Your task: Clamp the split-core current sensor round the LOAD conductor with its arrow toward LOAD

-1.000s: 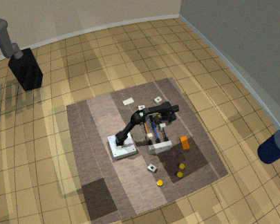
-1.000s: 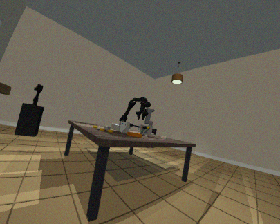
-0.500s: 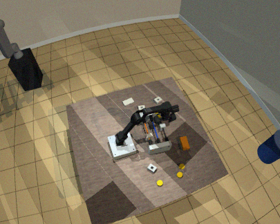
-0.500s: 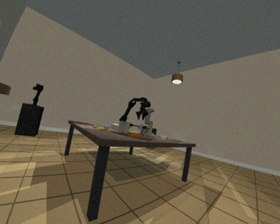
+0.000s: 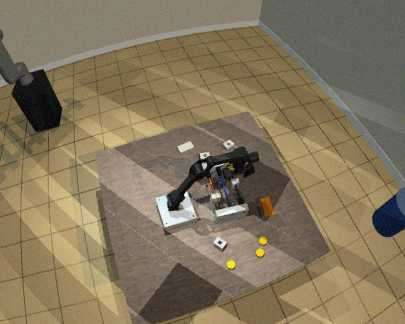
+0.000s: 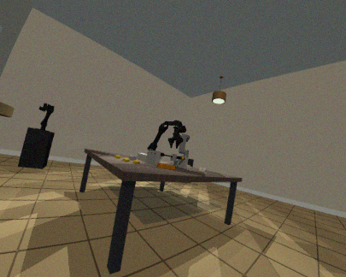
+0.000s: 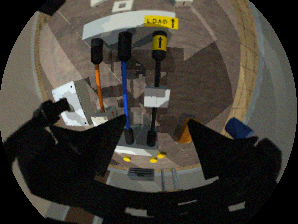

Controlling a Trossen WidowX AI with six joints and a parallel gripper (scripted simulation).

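Observation:
A pale grey-white block, the sensor [image 7: 157, 97] [image 5: 235, 182], sits around the black conductor [image 7: 157, 72], about midway along it. Its arrow and latch cannot be made out. The yellow LOAD marker [image 7: 159, 22] is on the far white wall, and a yellow sleeve with an arrow [image 7: 159, 42] is at that end of the black conductor; both arrows point away from the near wall. My gripper [image 7: 158, 120] [image 6: 174, 145] is open and empty, above the conductors. In the wrist view its fingertips are apart on either side of the black conductor, below the sensor in the picture.
Blue [image 7: 125, 90] and orange [image 7: 99, 87] conductors run left of the black one. A small white box [image 7: 100, 120] [image 5: 215, 197] is at the orange one. The near white wall [image 5: 231, 213], an orange block [image 5: 267, 207] [image 7: 185, 132], yellow discs [image 5: 231, 264] and small white blocks [image 5: 220, 243] stand around.

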